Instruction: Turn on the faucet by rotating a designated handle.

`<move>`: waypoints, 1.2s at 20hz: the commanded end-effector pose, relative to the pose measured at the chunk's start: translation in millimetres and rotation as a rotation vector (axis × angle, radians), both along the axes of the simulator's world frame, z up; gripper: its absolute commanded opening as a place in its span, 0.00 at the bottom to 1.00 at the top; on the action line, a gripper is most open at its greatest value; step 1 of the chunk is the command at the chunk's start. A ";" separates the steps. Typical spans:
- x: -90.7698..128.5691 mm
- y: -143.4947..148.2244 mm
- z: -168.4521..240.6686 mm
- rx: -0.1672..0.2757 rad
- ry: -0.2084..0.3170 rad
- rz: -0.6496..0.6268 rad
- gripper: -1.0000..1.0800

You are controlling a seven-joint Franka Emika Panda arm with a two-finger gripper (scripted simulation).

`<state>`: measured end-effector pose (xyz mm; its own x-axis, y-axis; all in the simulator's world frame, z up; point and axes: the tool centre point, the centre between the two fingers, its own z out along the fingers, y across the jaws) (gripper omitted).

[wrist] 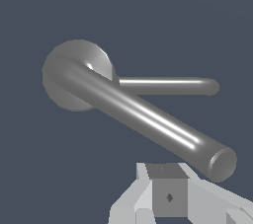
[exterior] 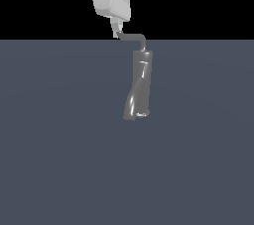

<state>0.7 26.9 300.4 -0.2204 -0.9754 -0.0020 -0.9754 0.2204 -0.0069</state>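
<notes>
- A flat slate-blue surface fills the lower scene, with plain black behind it; nothing else lies on it.
- One faucet stands near the middle of the surface: an upright grey cylinder with a twisted spout curling down its side toward the exterior view's left.
- One handle, a thin rod, leaves the top of the faucet and runs toward the exterior view's left, ending in a small bend right under the arm.
- One gripper hangs from above, its white body over the handle's free end; its lower tip looks to be touching or just beside that end, though I cannot tell which.
- Meeting the rod far from its pivot makes sense: there a sideways push should swing it most easily around the faucet's axis.
- In the wrist view, looking down, the thick-looking handle and the thin-looking spout both fan out from the round top of the body; the gripper's pale parts show at the picture's edge, near the handle's end.
- Whether the fingers are apart or together cannot be told; neither view shows the tips clearly.
- The turning seems barely begun, if at all: the gripper is only just at the handle.
</notes>
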 end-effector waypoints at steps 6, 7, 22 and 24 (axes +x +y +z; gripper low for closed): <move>-22.7 -13.9 -0.1 -0.001 0.007 -0.007 0.00; -25.5 -15.2 0.0 -0.001 0.007 -0.007 0.00; -48.6 -85.7 0.0 0.000 0.007 -0.006 0.00; -50.7 -92.3 0.0 0.000 0.007 -0.006 0.00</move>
